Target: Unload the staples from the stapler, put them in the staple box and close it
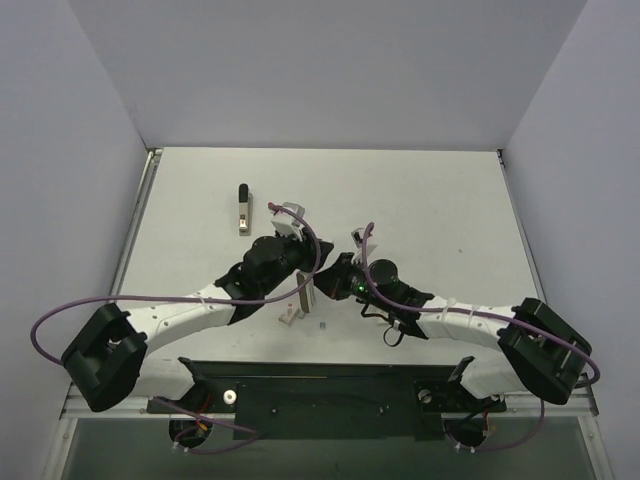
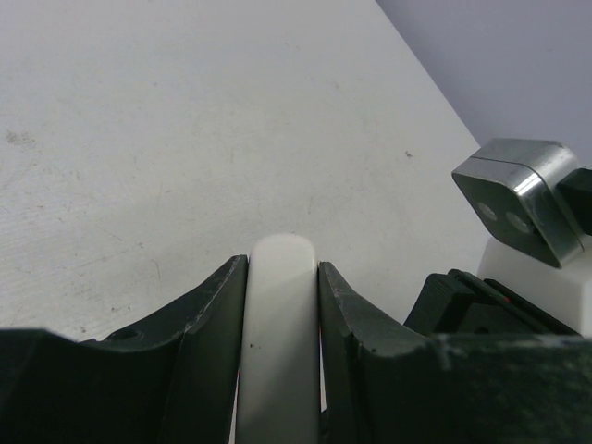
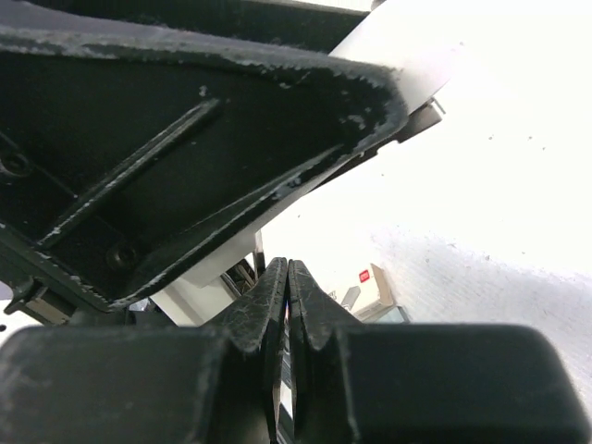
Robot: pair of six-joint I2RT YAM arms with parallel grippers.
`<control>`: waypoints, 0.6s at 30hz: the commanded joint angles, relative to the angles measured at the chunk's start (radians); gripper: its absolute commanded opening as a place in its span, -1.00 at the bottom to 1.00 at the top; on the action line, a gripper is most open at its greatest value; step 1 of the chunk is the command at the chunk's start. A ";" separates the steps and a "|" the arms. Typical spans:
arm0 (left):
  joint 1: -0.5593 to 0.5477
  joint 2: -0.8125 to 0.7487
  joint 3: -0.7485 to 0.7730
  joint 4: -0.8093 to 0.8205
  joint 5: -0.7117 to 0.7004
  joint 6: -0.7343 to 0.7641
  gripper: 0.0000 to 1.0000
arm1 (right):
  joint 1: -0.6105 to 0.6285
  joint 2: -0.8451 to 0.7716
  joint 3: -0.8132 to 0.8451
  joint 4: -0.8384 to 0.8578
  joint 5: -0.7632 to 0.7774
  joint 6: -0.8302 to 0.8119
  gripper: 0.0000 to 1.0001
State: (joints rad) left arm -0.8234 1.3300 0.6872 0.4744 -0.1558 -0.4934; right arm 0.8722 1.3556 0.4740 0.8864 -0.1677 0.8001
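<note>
My left gripper (image 2: 282, 268) is shut on the stapler (image 2: 281, 324), a white rounded bar that fills the gap between the dark fingers. In the top view the left gripper (image 1: 298, 292) holds the stapler (image 1: 291, 312) high above the table's near middle. Right beside it, my right gripper (image 1: 326, 284) points in from the right. Seen from the right wrist, that gripper (image 3: 288, 270) has its jaws pressed together with nothing between them, under the left gripper's black body. No staples show.
A slim black and brass-coloured piece (image 1: 243, 208) lies on the white table (image 1: 430, 210) at the back left. A shiny metal block with two holes (image 2: 518, 196) hangs at the right of the left wrist view. A small white part with a red mark (image 3: 374, 286) lies below the right gripper.
</note>
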 commanded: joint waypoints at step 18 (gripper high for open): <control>-0.019 -0.317 -0.072 -0.042 0.133 -0.100 -1.00 | 0.021 -0.440 -0.038 -0.352 0.148 -0.157 -1.00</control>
State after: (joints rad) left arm -0.8364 1.0718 0.6189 0.4007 -0.0391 -0.5747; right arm 0.8852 1.0092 0.4290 0.6430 -0.0895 0.7029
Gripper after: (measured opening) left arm 0.432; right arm 0.001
